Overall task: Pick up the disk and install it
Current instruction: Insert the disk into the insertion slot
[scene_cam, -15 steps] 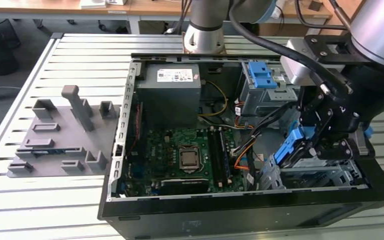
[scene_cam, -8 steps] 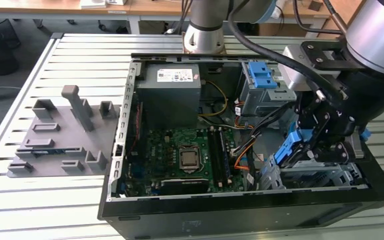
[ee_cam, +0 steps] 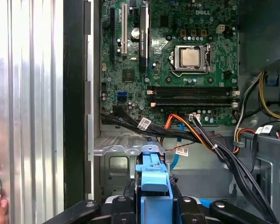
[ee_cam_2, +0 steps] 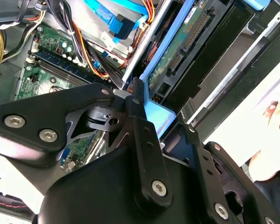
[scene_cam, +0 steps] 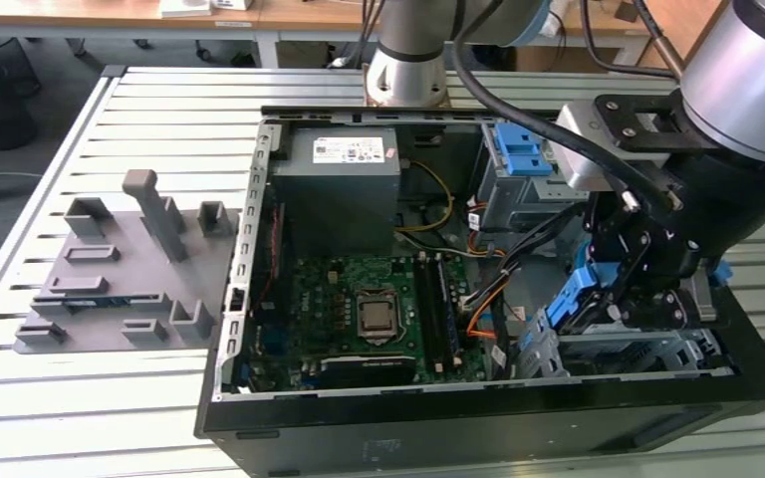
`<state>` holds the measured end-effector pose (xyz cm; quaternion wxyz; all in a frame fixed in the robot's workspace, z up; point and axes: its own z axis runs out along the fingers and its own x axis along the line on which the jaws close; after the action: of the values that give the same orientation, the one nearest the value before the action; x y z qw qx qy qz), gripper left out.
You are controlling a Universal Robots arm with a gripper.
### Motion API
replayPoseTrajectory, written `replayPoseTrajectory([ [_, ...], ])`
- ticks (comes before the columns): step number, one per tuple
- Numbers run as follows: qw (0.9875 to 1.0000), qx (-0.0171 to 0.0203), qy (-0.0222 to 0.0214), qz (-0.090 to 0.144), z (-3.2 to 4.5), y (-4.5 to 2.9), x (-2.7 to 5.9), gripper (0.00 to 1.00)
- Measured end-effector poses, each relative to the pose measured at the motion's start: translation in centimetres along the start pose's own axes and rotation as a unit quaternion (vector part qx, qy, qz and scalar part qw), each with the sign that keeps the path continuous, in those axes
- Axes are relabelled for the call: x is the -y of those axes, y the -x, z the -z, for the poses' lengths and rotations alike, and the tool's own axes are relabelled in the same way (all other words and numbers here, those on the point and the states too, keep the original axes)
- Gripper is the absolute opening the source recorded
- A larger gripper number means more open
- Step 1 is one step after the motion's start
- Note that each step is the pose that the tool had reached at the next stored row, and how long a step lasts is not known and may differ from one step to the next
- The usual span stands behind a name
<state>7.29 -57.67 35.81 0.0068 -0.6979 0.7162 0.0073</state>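
Flat silver-grey disk [ee_cam: 154,186] in blue plastic bracket, stood on edge, pinched between the black gripper [ee_cam: 154,205] fingers [ee_cam_2: 140,116]. It sits at the grey metal drive cage [ee_cam: 116,151] inside the open black computer case [scene_cam: 489,413]; contact unclear. Black-and-orange cable bundle [ee_cam: 210,144] crosses just beside the cage, green motherboard [ee_cam: 163,42] beyond.

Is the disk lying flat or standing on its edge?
On edge: in the exterior view the gripper holds the blue-framed disk roughly upright, over the metal cage.
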Motion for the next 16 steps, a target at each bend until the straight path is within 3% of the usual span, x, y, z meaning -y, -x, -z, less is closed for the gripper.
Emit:
replayPoseTrajectory([
  [9, 1.0000, 0.0000, 0.0000, 0.000, -0.07, 0.00, 0.00, 0.38],
  [12, 1.0000, 0.0002, 0.0000, 0.000, -0.11, 0.00, 0.00, 0.50],
  [16, 1.0000, 0.0001, 0.0000, 0.000, -0.13, 0.00, 0.00, 0.50],
])
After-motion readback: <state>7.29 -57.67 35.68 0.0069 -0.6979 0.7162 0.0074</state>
